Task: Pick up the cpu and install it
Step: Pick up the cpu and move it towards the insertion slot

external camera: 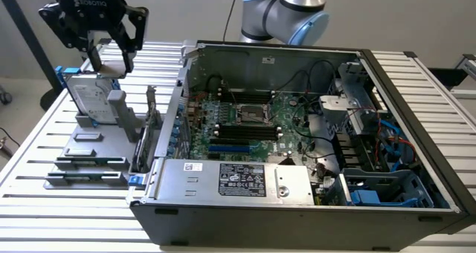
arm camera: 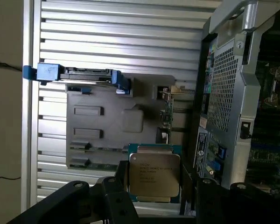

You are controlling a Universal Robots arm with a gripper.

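Observation:
The cpu, a small flat square chip with a dull silver top and printed text, sits between my gripper's dark fingers, lifted clear of the grey fixture. In the exterior view my gripper hangs at the upper left, above the fixture and outside the case, shut on the silvery cpu. The bare processor socket lies on the green motherboard inside the open computer case, well to the exterior view's right of my gripper.
An upright silver hard drive with blue brackets stands on the fixture just below my gripper. A labelled power supply box fills the case's near side. Cables and drive cages crowd its right. The slatted metal table surrounds everything.

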